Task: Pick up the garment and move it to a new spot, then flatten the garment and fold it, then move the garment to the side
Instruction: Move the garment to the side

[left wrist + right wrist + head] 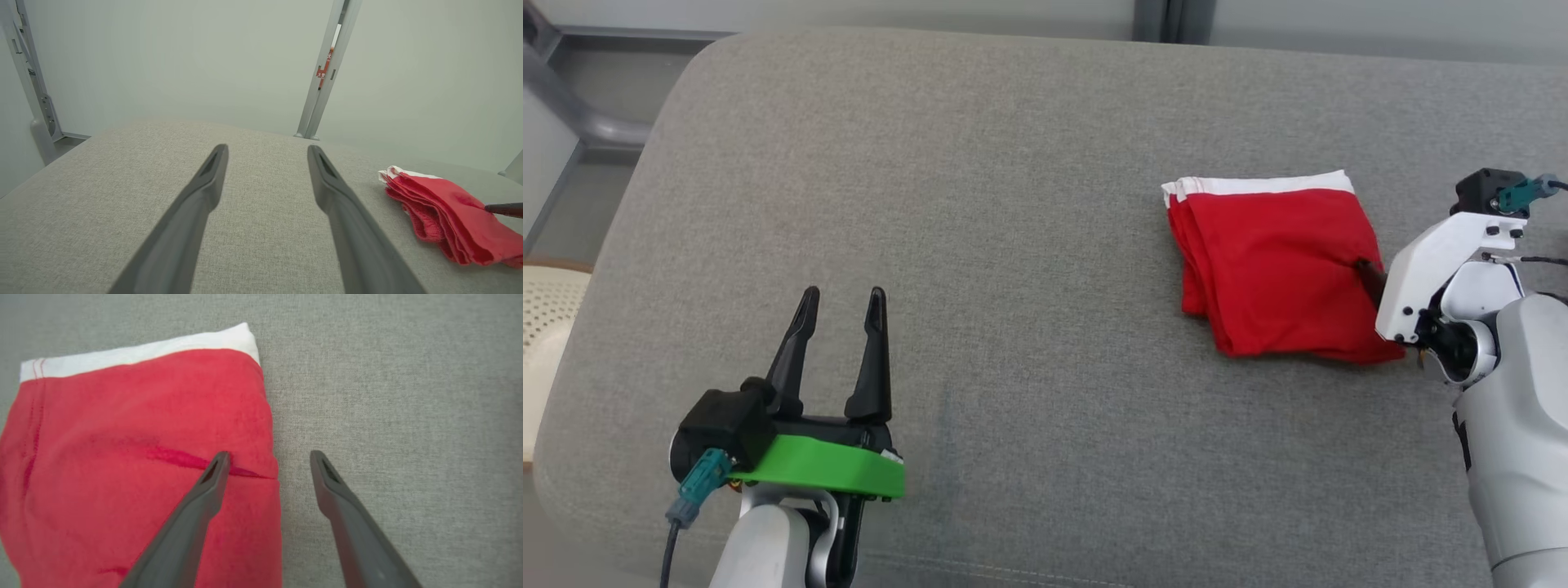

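A red garment (1274, 261) with a white band along its far edge lies folded into a thick stack on the right part of the grey cushion (1013, 204). My right gripper (269, 455) is open and straddles the stack's right edge. One finger (204, 490) rests on the red cloth (135, 457) at a crease, while the other finger sits over bare cushion. In the head view one dark finger (1369, 274) pokes out from the white wrist housing (1437, 269) onto the cloth. My left gripper (843, 292) stands open at the lower left, holding nothing and far from the garment (445, 216).
The cushion's rounded left edge (613, 269) drops off toward a cream perforated object (547, 327). Grey metal frame posts (322, 73) stand against the pale wall behind the cushion. Bare cushion (261, 196) stretches between my two grippers.
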Controlling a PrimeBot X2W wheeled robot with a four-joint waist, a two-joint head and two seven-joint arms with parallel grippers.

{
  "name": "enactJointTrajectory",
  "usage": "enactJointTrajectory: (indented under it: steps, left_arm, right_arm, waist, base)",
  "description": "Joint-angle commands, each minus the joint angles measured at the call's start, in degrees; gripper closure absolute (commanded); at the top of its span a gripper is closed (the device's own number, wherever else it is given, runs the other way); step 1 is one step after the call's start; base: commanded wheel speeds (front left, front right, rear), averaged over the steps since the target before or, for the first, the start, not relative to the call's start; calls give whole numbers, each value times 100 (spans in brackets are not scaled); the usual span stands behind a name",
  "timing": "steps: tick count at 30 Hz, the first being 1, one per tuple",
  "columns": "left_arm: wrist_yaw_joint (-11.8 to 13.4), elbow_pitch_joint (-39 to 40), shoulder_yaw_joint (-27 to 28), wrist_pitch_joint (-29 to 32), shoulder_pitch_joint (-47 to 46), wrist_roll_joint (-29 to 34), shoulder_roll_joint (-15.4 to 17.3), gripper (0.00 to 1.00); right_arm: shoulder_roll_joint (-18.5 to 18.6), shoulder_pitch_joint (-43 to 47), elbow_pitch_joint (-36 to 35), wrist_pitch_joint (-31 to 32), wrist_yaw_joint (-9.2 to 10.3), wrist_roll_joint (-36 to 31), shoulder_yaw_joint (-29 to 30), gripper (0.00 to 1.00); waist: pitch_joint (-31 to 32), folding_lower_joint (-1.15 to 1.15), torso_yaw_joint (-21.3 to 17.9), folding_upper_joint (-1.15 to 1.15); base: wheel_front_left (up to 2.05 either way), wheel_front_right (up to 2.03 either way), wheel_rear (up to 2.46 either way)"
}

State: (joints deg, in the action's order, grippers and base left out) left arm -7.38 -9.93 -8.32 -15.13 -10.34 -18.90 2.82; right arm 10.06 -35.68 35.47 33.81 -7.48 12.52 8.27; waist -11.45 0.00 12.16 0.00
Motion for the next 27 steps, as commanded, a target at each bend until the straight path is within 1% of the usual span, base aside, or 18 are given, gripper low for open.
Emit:
enactJointTrajectory:
  steps: [1, 4, 8, 9, 10, 13, 15, 18, 21, 23, 27]
  left_arm:
    - [3, -5, 4, 1, -88, -61, 16, 0]
    - [17, -16, 23, 2, -73, -91, 16, 0]
    - [20, -16, 61, 2, -42, -99, 15, 0]
    - [22, -17, 73, 2, -40, -94, 16, 0]
    - [28, -14, 80, 2, -44, -86, 16, 0]
    - [36, 2, 83, 1, -95, -64, 16, 0]
    - [43, 10, 82, 2, -124, -56, 17, 0]
    - [39, 27, 94, 2, -134, -55, 16, 0]
    - [46, 63, 146, 2, -97, -72, 16, 0]
    - [49, 75, 180, 1, -69, -83, 18, 0]
    - [50, 91, 263, 2, 4, -24, 15, 0]
  right_arm:
    - [-54, -32, 81, 68, -3, -146, 150, 0]
    - [-266, 36, 198, 279, -3, -452, 447, 0]
    - [-524, 186, 348, 646, -5, -536, 508, 0]
    - [-550, 218, 350, 695, -8, -583, 480, 34]
    - [-519, 257, 310, 724, -12, -722, 371, 100]
    - [-343, 350, 104, 811, 1, -927, 29, 100]
    - [-154, 337, -78, 855, 1, -1005, -261, 100]
    - [237, 204, -530, 912, 4, -1006, -896, 100]
    - [599, 14, -1059, 1043, 2, -726, -1536, 100]
    - [861, -40, -1454, 1182, 2, -497, -1861, 100]
    - [1417, -126, -2218, 1445, 2, -42, -2310, 100]
  waist:
    - [-309, 0, 306, 0]
    - [-348, 0, 324, 0]
    - [-384, 0, 297, 0]
    - [-392, 0, 281, 0]
    - [-404, 0, 259, 0]
    - [-424, 0, 172, 0]
    - [-428, 0, 111, 0]
    - [-424, 0, -52, 0]
    - [-380, 0, -285, 0]
    - [-369, 0, -460, 0]
    - [-337, 0, -888, 0]
  base:
    - [0, 0, 0]
    - [0, 0, 0]
    - [0, 0, 0]
    - [0, 0, 0]
    - [0, 0, 0]
    - [0, 0, 0]
    - [0, 0, 0]
    - [0, 0, 0]
    - [0, 0, 0]
    - [0, 0, 0]
    - [0, 0, 0]
